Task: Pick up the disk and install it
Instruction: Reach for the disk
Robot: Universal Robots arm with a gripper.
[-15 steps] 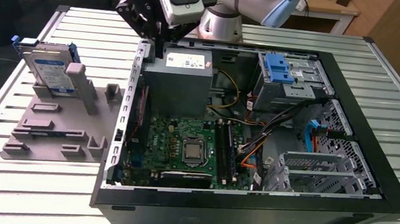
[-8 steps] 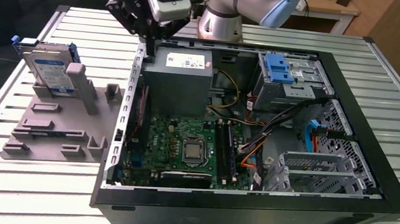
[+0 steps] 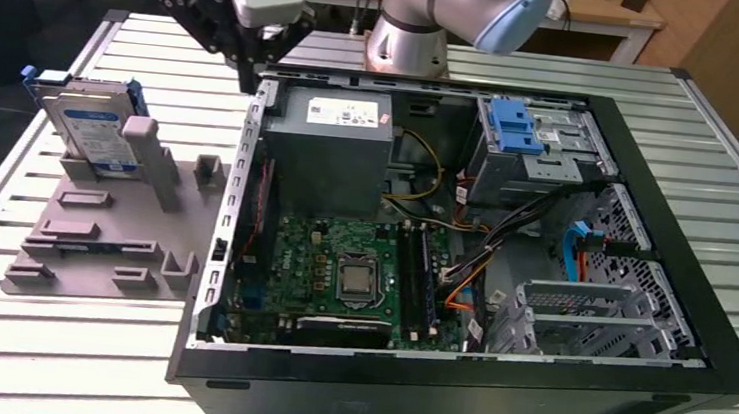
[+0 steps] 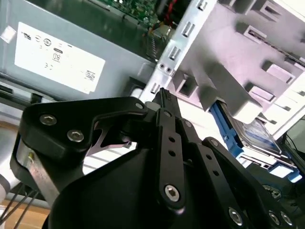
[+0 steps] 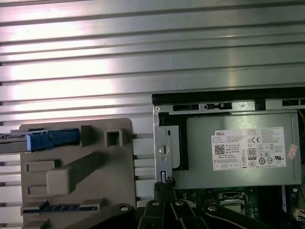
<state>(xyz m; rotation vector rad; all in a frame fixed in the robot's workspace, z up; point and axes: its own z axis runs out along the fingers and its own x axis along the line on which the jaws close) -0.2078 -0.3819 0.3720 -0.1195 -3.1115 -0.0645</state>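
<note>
Tool [image 3: 251,78] hangs over the case wall at the corner by the power supply [image 3: 334,152]. Fingers are together with nothing between them; in the second wrist view the tips [image 4: 163,93] meet in a single point.

The disk [image 3: 92,131] stands on edge in a slot of the grey holder [image 3: 113,240], on the exterior view's left, well apart from the tool. It is untouched and not yet installed.

Risks, as I judge them:
- If you bring the tool in closed, it will push the disk rather than grip it. The disk stands tall and thin, so a sideways nudge could tip it out of the slot.
- The tips sit close to the rim of the computer case [image 3: 461,391]. A low sideways move could clip the sheet metal.
- Loose cables [image 3: 529,221] run just beside the drive cage [image 3: 535,146] with the blue latch, so a carried disk could snag there.

Surface: slatted metal counter [image 3: 62,361], shiny, with grooves between the slats; holder and case both rest on it.

Room: wooden furniture [image 3: 719,47] stands behind the counter, with dark floor to the side.
</note>
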